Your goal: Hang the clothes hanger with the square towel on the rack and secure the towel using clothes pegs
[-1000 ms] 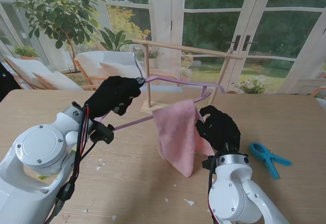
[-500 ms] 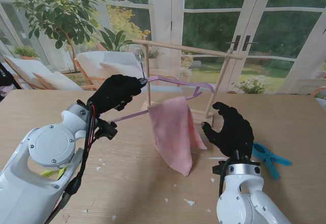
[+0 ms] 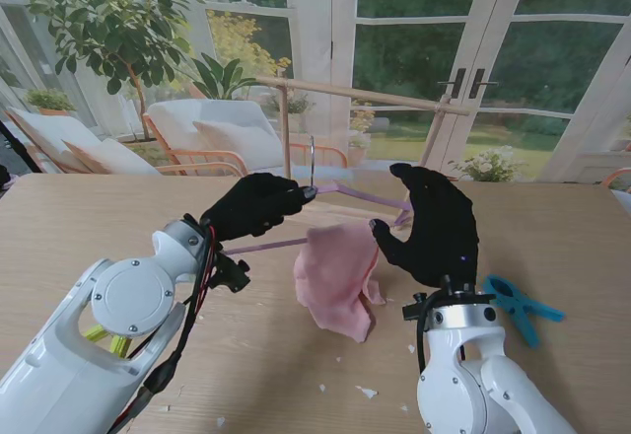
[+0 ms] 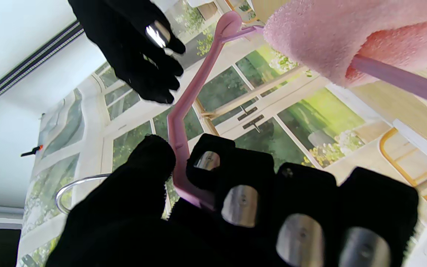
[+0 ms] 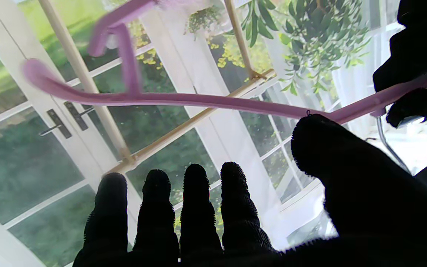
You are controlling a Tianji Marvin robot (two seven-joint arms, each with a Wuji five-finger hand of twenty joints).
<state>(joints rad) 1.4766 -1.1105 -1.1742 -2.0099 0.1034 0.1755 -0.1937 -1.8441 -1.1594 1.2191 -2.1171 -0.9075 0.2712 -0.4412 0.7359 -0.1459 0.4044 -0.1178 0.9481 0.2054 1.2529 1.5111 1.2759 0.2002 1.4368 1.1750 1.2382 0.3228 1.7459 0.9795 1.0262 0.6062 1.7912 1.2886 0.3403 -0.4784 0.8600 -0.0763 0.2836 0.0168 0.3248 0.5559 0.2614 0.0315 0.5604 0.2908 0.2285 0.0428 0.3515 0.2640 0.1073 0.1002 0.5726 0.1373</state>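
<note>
Left hand [image 3: 258, 204] grips purple hanger [image 3: 357, 195] draped with pink towel [image 3: 337, 275]; right hand [image 3: 437, 225] open beside it, your blue peg [image 3: 521, 307] near table's right edge.

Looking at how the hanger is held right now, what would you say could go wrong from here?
The pink towel lies bunched over the hanger's lower bar, so tilting may slide it off. The left hand alone grips the hanger near its metal hook, while the right hand is open beside it, so the hanger might swing. The hook is not yet over the rack and might miss it.
</note>
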